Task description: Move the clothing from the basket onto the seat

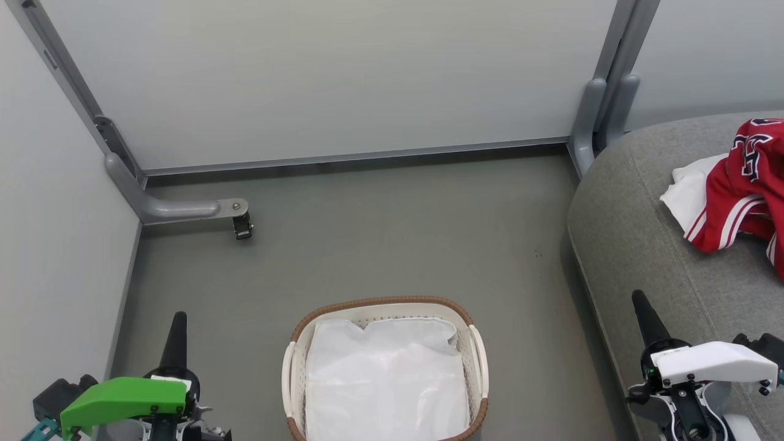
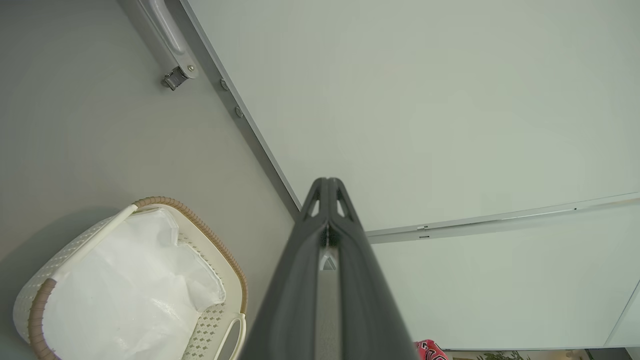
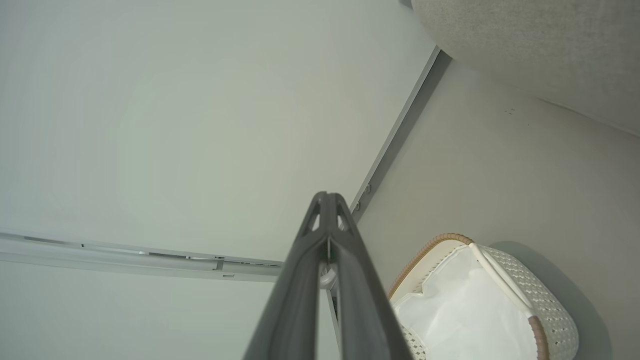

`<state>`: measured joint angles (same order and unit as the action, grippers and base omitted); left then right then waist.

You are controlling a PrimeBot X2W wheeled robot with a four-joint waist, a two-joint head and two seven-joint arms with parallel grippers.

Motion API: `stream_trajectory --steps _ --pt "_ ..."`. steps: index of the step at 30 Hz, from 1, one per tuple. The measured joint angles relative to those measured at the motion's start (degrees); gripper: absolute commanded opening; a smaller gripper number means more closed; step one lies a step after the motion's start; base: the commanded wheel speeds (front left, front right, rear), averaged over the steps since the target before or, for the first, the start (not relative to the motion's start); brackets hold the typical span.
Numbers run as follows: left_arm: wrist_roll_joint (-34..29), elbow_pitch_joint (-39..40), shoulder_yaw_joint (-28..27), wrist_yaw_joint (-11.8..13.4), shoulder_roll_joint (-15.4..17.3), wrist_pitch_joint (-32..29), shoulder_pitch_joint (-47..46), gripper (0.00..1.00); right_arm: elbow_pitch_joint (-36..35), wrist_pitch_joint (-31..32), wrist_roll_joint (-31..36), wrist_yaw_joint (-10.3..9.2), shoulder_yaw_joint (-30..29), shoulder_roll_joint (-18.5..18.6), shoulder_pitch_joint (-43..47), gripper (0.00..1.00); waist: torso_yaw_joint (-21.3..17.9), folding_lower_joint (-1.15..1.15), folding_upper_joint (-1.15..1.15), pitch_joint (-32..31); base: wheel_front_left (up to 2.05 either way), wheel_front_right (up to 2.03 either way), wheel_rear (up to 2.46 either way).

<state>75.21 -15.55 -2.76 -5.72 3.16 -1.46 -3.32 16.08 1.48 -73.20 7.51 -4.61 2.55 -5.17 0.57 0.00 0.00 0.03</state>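
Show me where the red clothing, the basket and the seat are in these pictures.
red clothing [image 1: 741, 177], head view, on the red fabric.
basket [image 1: 380, 301], head view, on the brown woven rim.
seat [image 1: 631, 245], head view, on the bare grey cushion.

Clothing: red, white stripe trim, black-and-white lettering; a plain white cloth with it; seat mid grey, finely flecked weave. Basket: off-white plastic pierced in a small diamond pattern, brown woven rim, plain white liner. Floor dull grey-green, wall panels pale grey in darker grey frames; left gripper black-fingered under a bright green cover, right gripper black-fingered under a white one.
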Motion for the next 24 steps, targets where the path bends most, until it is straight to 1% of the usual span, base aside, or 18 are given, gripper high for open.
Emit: stream_trajectory --steps 24 --pt "9.73 0.71 -2.2 -0.91 -0.16 -2.87 -1.46 0.0 -1.1 2.8 -10.81 0.0 -1.03 0.08 -0.24 0.0 -0.3 0.0 0.0 0.08 0.0 0.0 0.0"
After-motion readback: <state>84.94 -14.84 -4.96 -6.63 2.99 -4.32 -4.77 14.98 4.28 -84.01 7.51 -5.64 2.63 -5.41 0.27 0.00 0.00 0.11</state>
